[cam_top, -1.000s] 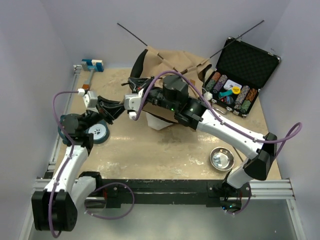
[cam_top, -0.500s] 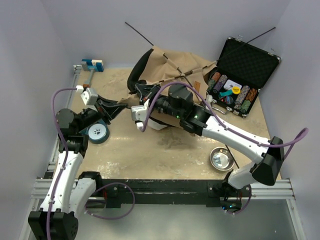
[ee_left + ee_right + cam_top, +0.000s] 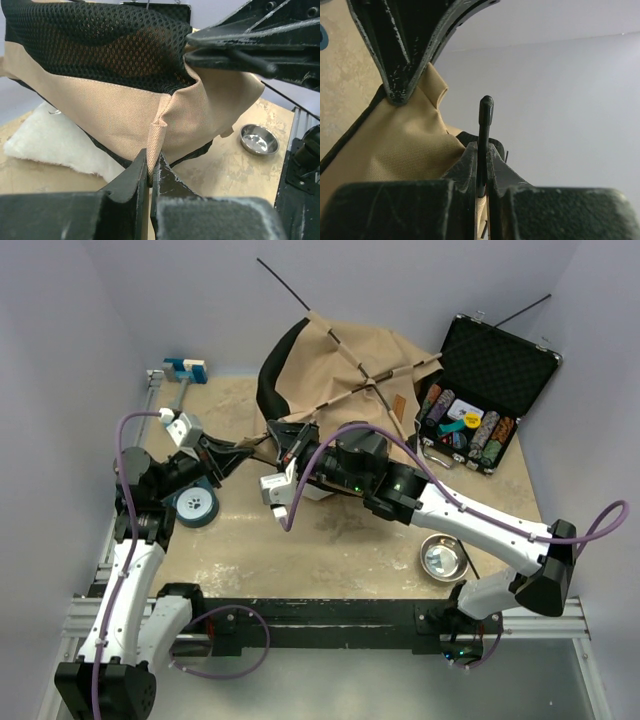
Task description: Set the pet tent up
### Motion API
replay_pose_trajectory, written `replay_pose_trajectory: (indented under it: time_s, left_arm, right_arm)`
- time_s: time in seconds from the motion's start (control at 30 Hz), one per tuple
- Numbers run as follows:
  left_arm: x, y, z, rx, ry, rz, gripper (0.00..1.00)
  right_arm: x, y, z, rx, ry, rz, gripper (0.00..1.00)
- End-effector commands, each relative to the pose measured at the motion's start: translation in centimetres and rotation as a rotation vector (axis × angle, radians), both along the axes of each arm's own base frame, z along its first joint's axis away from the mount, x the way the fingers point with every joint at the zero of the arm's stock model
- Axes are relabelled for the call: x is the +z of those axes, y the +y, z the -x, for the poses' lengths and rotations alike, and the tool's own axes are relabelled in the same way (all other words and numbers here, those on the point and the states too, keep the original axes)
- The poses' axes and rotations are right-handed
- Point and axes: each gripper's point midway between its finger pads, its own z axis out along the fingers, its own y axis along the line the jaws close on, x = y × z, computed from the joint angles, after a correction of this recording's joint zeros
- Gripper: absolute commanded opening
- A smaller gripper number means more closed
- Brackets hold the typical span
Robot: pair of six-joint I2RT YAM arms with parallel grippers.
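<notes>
The pet tent is a tan fabric shell, half raised at the back middle of the table, with a black-trimmed opening at its left and thin dark crossed poles over its top. My left gripper is shut on a tan fabric tab at the tent's lower corner, under black mesh lining. My right gripper is shut on the dark tip of a pole, right beside that corner. In the top view the left gripper and the right gripper meet at the tent's near left corner.
A white puffy cushion lies under the tent. A steel bowl sits front right and an open black case of poker chips back right. A blue tape roll lies by the left arm. A blue and white tool sits back left.
The tent has risen and spread, and its poles now stand higher and crossed. The right arm has moved slightly nearer, still holding the pole. The left gripper keeps hold of the corner.
</notes>
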Motion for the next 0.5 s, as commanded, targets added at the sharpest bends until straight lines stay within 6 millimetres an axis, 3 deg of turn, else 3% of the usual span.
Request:
replay_pose_trajectory:
  time_s: [0.0, 0.27, 0.47]
  left_arm:
    - [3.1, 0.1, 0.8, 0.008, -0.141, -0.035, 0.00]
    - [3.2, 0.0, 1.9, -0.021, -0.172, -0.081, 0.00]
    - [2.9, -0.1, 2.2, -0.035, -0.169, -0.097, 0.00]
  right_arm:
    - [0.5, -1.3, -1.5, -0.114, -0.075, 0.030, 0.00]
    - [-0.6, -1.1, -2.6, -0.172, -0.081, 0.050, 0.00]
    - [-1.1, -0.5, -2.3, -0.166, -0.087, 0.058, 0.00]
